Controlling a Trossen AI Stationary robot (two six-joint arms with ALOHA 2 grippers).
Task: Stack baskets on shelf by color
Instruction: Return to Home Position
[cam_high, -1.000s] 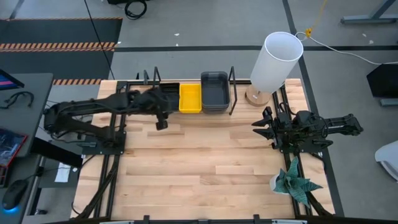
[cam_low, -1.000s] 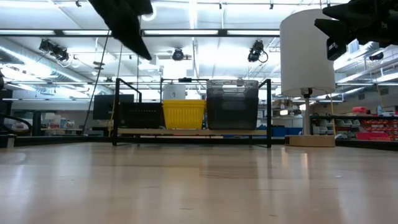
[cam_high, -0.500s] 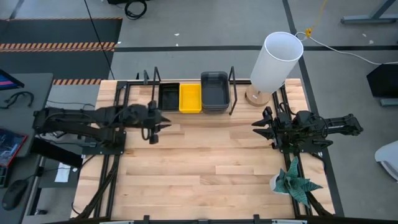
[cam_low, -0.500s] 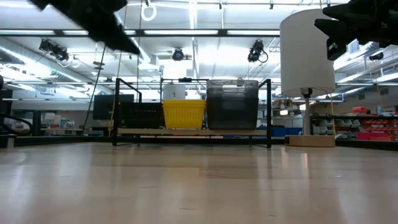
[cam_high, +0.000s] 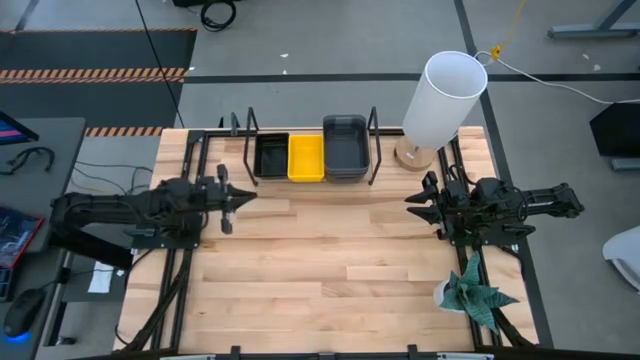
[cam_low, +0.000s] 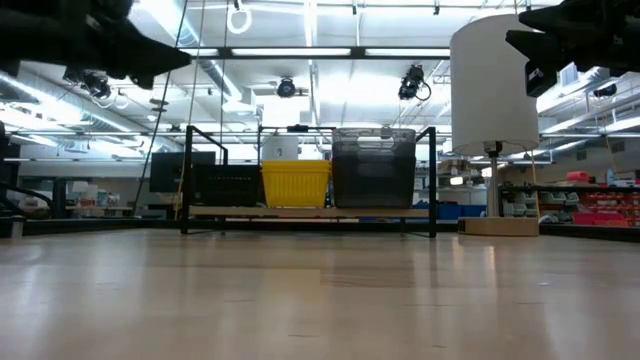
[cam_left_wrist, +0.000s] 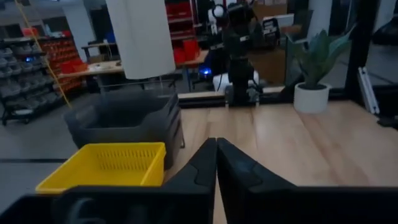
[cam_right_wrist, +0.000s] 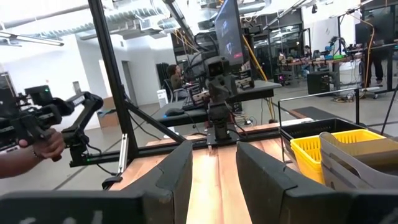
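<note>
Looking straight down, the shelf (cam_high: 373, 160) stood at the table's (cam_high: 330, 270) far edge with its load in one row: the black basket (cam_high: 270, 156) on the left, the yellow basket (cam_high: 306, 157) in the middle, the grey baskets (cam_high: 345, 148) on the right, each touching the next. The left gripper (cam_high: 243, 195) hung over the table's left part, near the shelf but apart from it. The right gripper (cam_high: 412, 199) hung over the right part, near the white cylinder (cam_high: 445, 100).

From table height, the grey baskets rose highest on the shelf and the black basket sat lowest, and both arms hung well above the wood.

Past the left wrist, the left gripper (cam_left_wrist: 216, 155) was clenched, its fingers pressed tip to tip on nothing. Beyond it the grey baskets sat nested one inside another, touching the yellow basket.

Past the right wrist, the right gripper (cam_right_wrist: 214, 168) was released — its fingers stood parted with bare table between them.
</note>
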